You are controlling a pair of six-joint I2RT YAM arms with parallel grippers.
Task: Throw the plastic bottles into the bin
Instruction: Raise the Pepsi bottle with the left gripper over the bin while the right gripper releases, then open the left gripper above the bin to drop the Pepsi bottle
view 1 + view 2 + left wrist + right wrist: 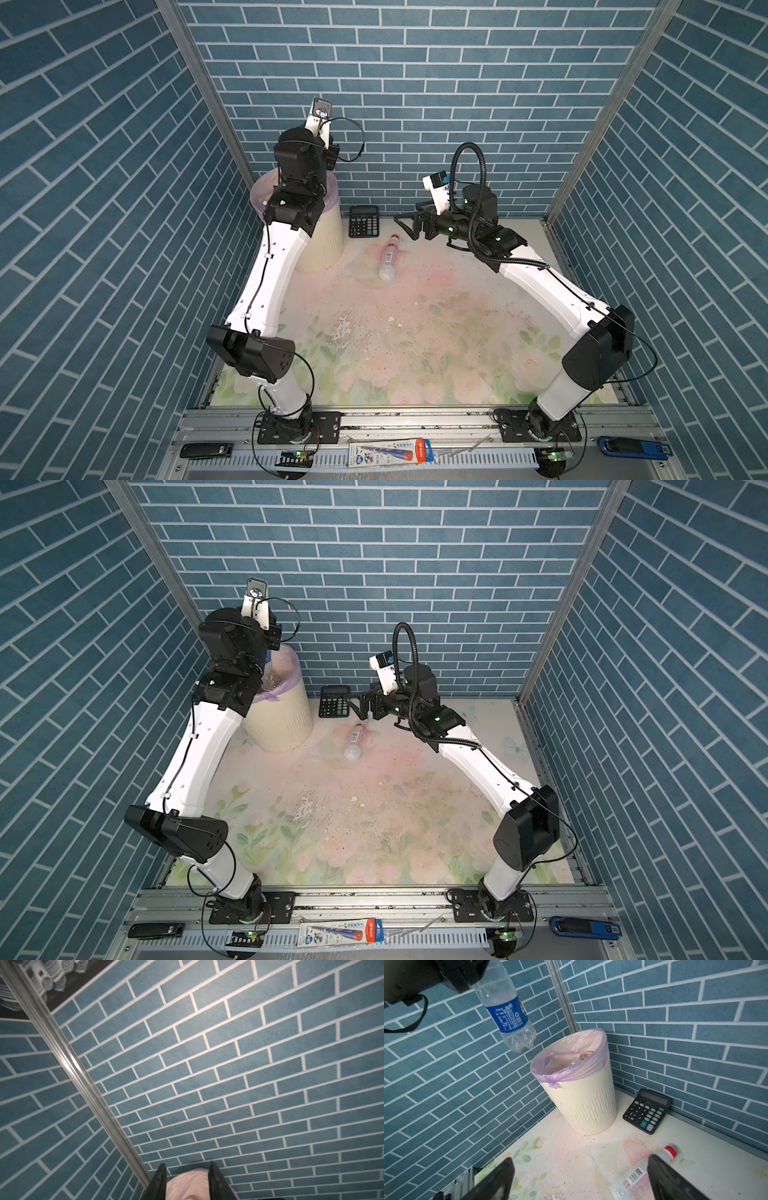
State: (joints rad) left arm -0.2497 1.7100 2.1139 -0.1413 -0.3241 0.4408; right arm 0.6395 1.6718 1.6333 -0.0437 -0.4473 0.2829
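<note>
My left gripper (473,977) hangs above the bin (583,1105), shut on the neck end of a clear plastic bottle with a blue label (510,1016). The bottle's base points down, beside the lilac liner. In the left wrist view, liner shows between the fingers (160,1180). In both top views the left arm covers much of the bin (324,245) (282,725). A second plastic bottle (388,257) (355,739) (633,1178), clear with a red cap, lies on the table. My right gripper (409,227) (358,706) (580,1157) hovers open high above the table, holding nothing.
A black calculator (364,221) (646,1110) lies against the back wall, right of the bin. A clear plastic lid (604,1157) lies flat beside the fallen bottle. More bottles (581,1056) show inside the bin. Blue brick walls close in the back and both sides.
</note>
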